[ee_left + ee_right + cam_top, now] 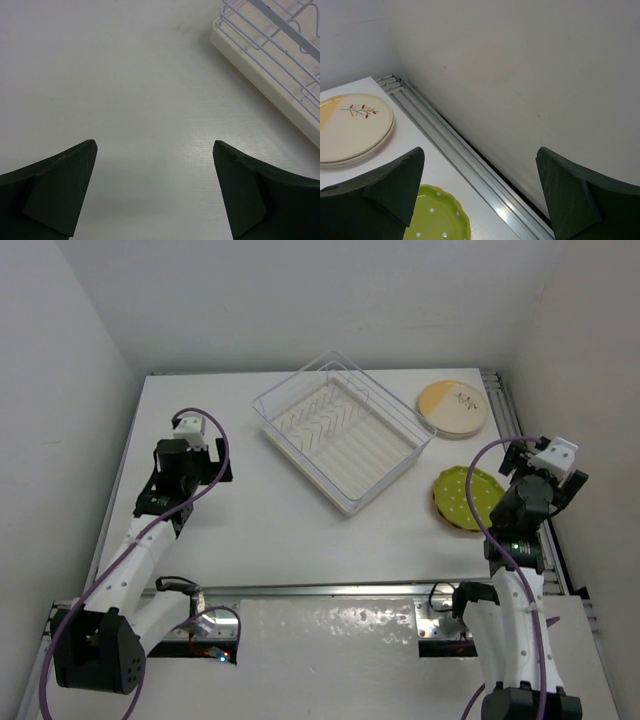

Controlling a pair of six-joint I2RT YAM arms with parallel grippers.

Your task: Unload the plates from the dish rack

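Note:
The white dish rack [340, 435] stands mid-table with no plates in it; one corner of it [270, 55] shows in the left wrist view. Right of the rack a beige plate [453, 408] [350, 130] with a small leaf sprig lies flat, a second rim showing under it. Nearer, a yellow-green dotted plate [466, 498] [432, 220] lies on an orange-rimmed one. My left gripper [195, 462] [154, 145] hangs open over bare table left of the rack. My right gripper [548, 475] [480, 150] is open and empty, just right of the green plate, facing the side wall.
An aluminium rail [465, 160] runs along the table's right edge against the white wall [530, 65]. White walls close in the table on the left, back and right. The arm bases and cables sit at the near edge.

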